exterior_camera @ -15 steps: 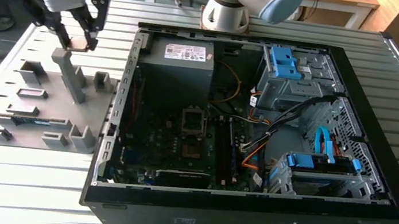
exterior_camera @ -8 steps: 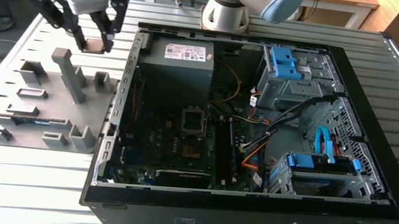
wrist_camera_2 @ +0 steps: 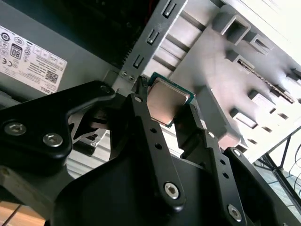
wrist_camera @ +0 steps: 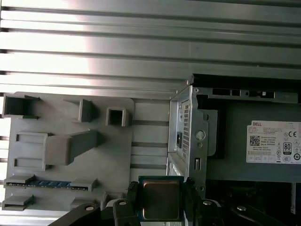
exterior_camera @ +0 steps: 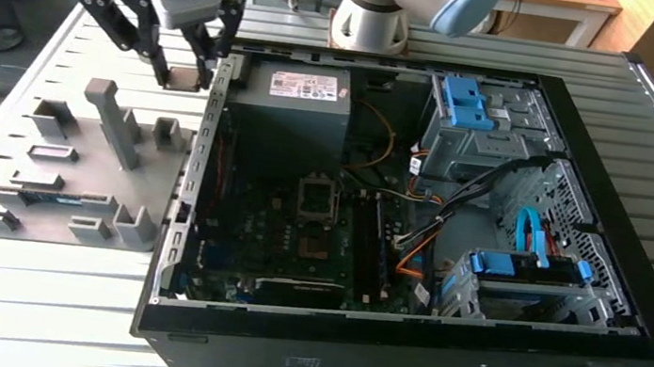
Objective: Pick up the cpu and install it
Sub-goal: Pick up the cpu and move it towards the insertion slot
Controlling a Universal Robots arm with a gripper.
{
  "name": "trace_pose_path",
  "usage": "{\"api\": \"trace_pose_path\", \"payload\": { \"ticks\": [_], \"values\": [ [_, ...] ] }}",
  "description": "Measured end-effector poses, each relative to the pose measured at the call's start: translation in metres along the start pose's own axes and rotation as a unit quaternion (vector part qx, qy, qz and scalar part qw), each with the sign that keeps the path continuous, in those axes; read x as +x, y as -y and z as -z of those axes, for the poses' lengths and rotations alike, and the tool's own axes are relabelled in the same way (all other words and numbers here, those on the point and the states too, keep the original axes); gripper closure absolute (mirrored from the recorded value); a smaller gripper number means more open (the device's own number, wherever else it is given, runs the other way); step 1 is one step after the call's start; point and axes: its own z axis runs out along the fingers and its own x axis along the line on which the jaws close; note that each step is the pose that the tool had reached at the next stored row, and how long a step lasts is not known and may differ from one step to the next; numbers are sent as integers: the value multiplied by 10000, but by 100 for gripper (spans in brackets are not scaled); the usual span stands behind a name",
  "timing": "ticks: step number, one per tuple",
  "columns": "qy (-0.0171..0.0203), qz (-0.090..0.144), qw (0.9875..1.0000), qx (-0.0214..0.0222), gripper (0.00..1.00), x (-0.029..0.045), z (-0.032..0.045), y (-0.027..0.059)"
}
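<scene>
We see a ribbed silver metal table (exterior_camera: 21, 295) carrying a large open black computer case (exterior_camera: 406, 357). Just beside the case, on the exterior view's left, lies a flat grey plastic fixture plate (exterior_camera: 80, 134) studded with raised blocks. In the case's far corner sits a grey labelled power-supply box (exterior_camera: 292, 112). The black two-fingered gripper (exterior_camera: 182, 77) hangs over the far end of the plate, close to the case wall. Its fingers are closed on the cpu (wrist_camera_2: 167, 101), a small flat square chip with a dull silver metal top and a green rim, pinched by two opposite edges with the metal top turned toward both wrist cameras. We judge the chip light, thin and stiff, with smooth sides that could slip and an underside likely delicate. So the opposite edges seem the right place to grip it, with modest force, and never the faces.
</scene>
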Motion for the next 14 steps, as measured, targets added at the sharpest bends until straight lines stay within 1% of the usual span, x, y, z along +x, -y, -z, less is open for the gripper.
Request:
{"api": "trace_pose_path", "payload": {
  "ticks": [5, 14],
  "values": [
    [-3, 0, 10000, 0, 53, -179, -7, 5],
    [-6, -1, 10000, 0, 53, -473, -18, 14]
  ]
}}
